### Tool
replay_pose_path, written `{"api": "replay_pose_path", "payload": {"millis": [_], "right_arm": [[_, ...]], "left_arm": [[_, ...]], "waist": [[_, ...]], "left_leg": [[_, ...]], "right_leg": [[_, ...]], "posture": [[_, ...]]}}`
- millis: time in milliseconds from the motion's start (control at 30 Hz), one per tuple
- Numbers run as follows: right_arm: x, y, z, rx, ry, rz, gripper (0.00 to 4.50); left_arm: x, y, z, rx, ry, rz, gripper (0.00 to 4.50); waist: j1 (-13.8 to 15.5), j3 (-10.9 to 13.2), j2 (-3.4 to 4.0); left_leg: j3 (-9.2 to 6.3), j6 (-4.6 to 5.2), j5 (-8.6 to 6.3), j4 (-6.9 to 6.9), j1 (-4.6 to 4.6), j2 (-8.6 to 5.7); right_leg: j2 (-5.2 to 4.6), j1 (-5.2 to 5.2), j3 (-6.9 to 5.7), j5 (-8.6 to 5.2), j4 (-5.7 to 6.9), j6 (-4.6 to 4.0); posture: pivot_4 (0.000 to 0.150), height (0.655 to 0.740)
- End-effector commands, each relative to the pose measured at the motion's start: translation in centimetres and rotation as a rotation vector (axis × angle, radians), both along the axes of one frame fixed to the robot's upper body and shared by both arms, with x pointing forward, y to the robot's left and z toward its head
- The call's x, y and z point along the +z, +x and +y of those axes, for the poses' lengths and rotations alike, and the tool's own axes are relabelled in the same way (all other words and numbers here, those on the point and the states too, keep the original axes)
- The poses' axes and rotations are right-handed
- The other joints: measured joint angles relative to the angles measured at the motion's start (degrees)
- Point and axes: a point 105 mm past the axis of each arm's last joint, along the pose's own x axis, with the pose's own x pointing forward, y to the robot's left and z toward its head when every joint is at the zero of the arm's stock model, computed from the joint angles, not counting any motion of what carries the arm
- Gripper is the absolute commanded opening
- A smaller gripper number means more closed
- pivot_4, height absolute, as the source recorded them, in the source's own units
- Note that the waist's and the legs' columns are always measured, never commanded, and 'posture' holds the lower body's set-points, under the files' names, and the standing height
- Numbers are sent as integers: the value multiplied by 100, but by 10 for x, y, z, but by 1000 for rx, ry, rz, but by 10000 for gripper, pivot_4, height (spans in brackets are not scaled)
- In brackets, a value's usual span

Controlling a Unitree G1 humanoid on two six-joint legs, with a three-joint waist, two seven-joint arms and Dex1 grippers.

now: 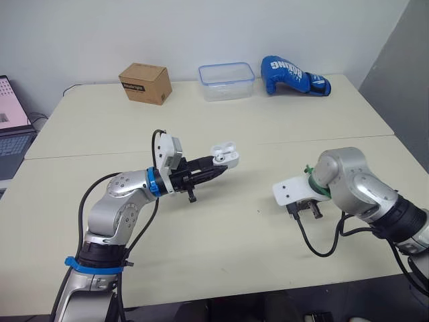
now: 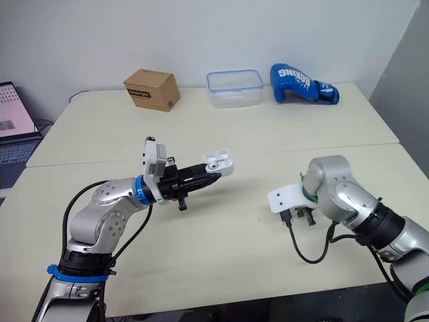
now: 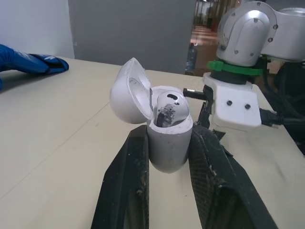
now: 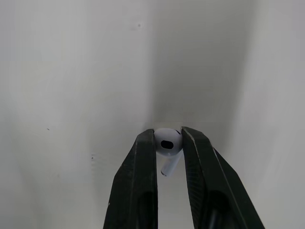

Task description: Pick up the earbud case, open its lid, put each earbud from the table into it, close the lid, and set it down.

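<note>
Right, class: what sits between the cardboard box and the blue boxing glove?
A clear plastic container stands between the cardboard box and the boxing glove, apart from both; both eye views show it.

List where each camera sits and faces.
Eye views: on the head, facing forward and down over the table; left arm and right arm show.
Left wrist view: along the left gripper toward the open earbud case and right arm.
Right wrist view: along the right gripper, down at the table, earbud clamped in it.
Shared: eye and left wrist views show the case.
</note>
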Motion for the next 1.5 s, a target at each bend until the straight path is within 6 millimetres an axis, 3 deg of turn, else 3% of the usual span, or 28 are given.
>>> {"api": "replay_pose_path", "payload": {"millis": [33, 133, 300, 433, 700, 1133, 1500], "right_arm": [[22, -9, 12, -53, 258, 0, 4128], [30, -14, 16, -101, 432, -9, 4128], [59, -21, 35, -211, 918, -135, 4128], [72, -24, 44, -332, 1192, -221, 4128], [88, -42, 65, -280, 1342, -247, 4128], [113, -41, 94, -160, 1403, -213, 4128], [104, -33, 99, -173, 1399, -195, 4128]], "left_arm": [[14, -2, 0, -55, -36, -42, 7805], [12, -4, -1, -90, -34, -32, 7805], [6, -3, -1, -140, -25, -8, 7805], [2, -2, -1, -162, -14, 1, 7805], [2, 5, -2, -173, -2, 0, 7805], [1, 6, -10, -189, 5, 3, 7805], [5, 5, -13, -198, -3, -2, 7805]], "waist": [[3, 0, 0], [7, 0, 0], [13, 0, 0], [8, 0, 1], [0, 0, 2], [-15, 0, 2], [-16, 0, 2]], "left_leg": [[-1, 0, 0, 0, 0, 0], [-3, 0, 0, 0, -1, 0], [-8, 0, 0, 0, 0, 0], [-11, 0, 0, -1, 1, 0], [-14, 0, 0, -1, 3, -2], [-13, 0, 0, -1, 4, -3], [-12, 0, 0, -1, 4, -3]], "right_leg": [[0, 0, 0, 0, 0, 0], [0, 1, -2, 0, 0, 0], [0, 0, -3, 0, 5, 0], [1, -2, -3, 0, 10, -1], [2, 0, -4, 0, 11, -1], [2, 0, -3, 0, 9, -1], [2, 0, -2, 0, 10, -1]], "posture": [[1500, 7307], [1500, 7307], [1500, 7307], [1500, 7307], [1500, 7307], [1500, 7307], [1500, 7307]]}}
